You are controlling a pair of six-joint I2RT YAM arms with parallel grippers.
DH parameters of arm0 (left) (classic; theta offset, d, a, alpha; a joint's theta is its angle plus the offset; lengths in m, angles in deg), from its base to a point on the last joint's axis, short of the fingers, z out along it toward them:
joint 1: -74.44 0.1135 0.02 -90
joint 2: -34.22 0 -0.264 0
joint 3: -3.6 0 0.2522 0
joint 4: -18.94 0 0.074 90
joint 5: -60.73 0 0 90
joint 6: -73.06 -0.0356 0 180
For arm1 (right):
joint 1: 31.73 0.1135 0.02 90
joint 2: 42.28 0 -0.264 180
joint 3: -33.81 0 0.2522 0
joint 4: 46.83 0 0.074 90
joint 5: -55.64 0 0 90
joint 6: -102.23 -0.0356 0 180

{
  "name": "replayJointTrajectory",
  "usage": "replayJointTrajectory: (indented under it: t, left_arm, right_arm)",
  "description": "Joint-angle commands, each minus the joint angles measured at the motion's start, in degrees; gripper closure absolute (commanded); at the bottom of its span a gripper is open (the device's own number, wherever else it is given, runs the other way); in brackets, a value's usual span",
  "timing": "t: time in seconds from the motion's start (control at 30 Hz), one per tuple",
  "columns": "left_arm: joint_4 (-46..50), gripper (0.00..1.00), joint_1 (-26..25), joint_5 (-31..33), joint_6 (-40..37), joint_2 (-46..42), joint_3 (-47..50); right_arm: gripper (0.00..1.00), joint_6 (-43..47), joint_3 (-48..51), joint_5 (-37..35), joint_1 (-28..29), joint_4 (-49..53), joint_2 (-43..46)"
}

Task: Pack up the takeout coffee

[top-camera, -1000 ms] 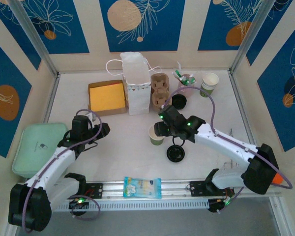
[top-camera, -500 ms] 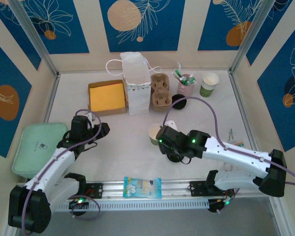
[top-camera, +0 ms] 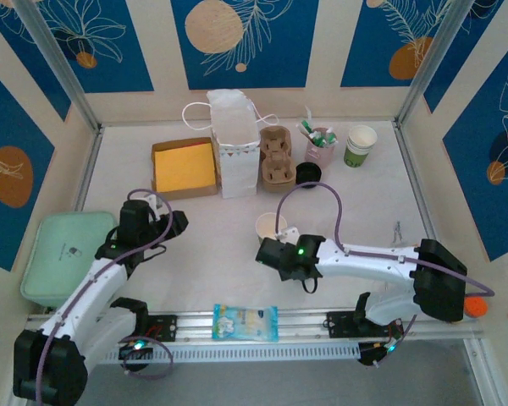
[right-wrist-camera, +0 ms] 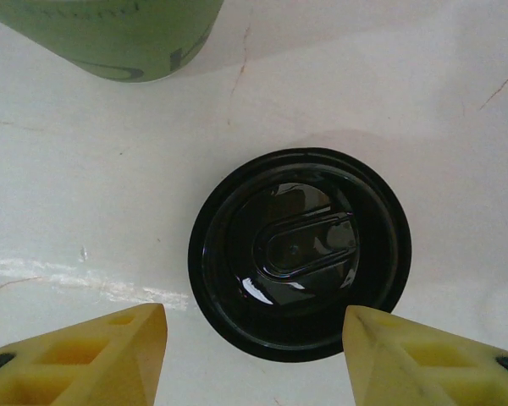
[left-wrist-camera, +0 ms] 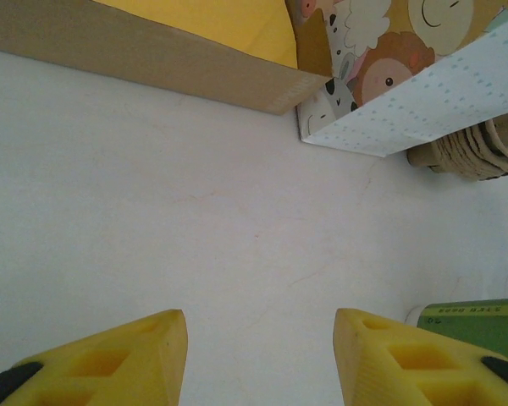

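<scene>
My right jaws stand wide and empty over the lid (right-wrist-camera: 298,254), toward the front edge of the bench (top-camera: 364,203). The cup (top-camera: 271,226) stands mid-bench. Left jaws wide, empty.

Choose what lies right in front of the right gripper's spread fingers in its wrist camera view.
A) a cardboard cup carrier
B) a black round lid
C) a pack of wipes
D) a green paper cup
B: the black lid lies flat on the table, centred ahead of the right gripper and untouched by its fingers; the green cup stands further off, at the picture's edge.
</scene>
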Motion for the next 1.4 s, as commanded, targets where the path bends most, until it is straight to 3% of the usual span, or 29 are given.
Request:
replayJointTrajectory:
  t: [0.0, 0.43, 0.7, 1.0, 1.37]
  left_arm:
    - [1.2, 0.51, 0.55, 0.1, -1.25, -1.19, 0.77]
    - [0.74, 0.51, 0.48, 0.06, -1.26, -1.34, 1.25]
    - [0.35, 0.51, 0.48, 0.23, -1.18, -1.28, 1.55]
    - [-0.1, 0.51, 0.49, 0.15, -1.29, -0.59, 1.72]
    - [-0.27, 0.51, 0.57, 0.17, -1.5, -0.67, 2.1]
  right_arm:
    - [0.42, -3.43, 1.13, -1.72, 0.79, -0.27, -0.94]
    - [0.43, -7.74, 7.86, -1.51, 1.25, -5.98, 2.35]
    - [0.42, -5.87, 10.55, -1.64, 1.29, -10.73, 3.61]
    - [0.43, -4.37, 10.28, -2.07, 2.8, -14.21, -0.83]
    - [0.53, -6.51, 9.93, -3.57, 3.97, -15.01, -6.98]
